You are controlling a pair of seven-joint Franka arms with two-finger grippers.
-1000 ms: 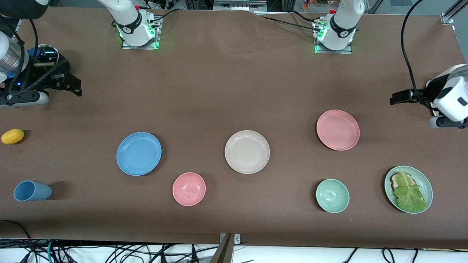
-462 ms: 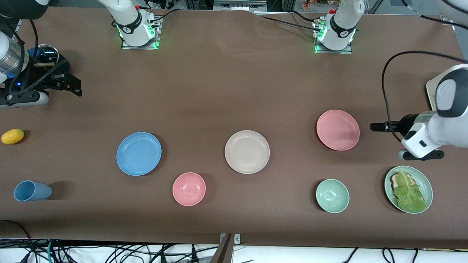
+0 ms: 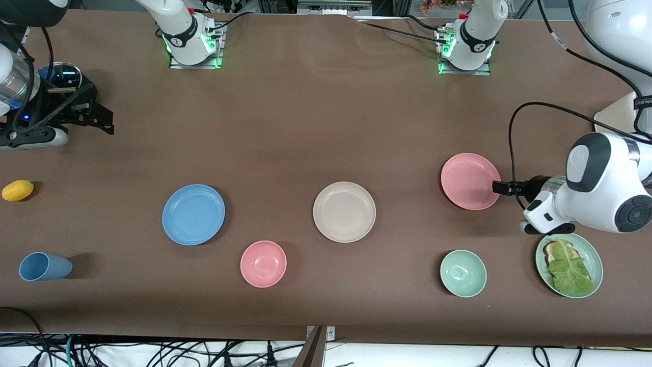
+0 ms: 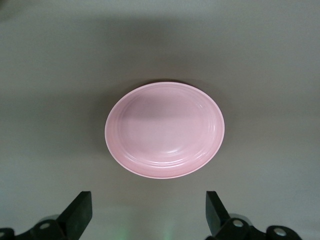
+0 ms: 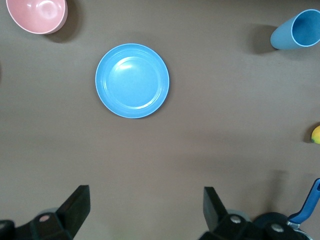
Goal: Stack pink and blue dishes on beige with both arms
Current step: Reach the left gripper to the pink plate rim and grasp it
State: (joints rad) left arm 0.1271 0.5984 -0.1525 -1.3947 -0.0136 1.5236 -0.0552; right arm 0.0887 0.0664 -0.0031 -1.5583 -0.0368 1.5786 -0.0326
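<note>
The salmon pink plate (image 3: 470,181) lies toward the left arm's end of the table. My left gripper (image 3: 501,187) is still high above the table, short of its rim on the side toward that end, and in the left wrist view the gripper (image 4: 147,199) is open, with the pink plate (image 4: 164,129) well ahead of and below the fingertips (image 4: 82,200). The beige plate (image 3: 344,211) sits mid-table. Toward the right arm's end lies the light blue plate (image 3: 193,214). My right gripper (image 3: 104,121) waits open over the table's end, with the blue plate (image 5: 132,80) well ahead of it (image 5: 145,194).
A pink bowl (image 3: 263,263) and a green bowl (image 3: 463,273) sit nearer the front camera than the plates. A green plate with lettuce (image 3: 569,264) lies under the left arm's wrist. A blue cup (image 3: 43,266) and a yellow fruit (image 3: 18,190) lie at the right arm's end.
The left arm has swung in from the table's end and come down toward the pink plate, its gripper still high and short of the rim. The right arm and all dishes have stayed put.
</note>
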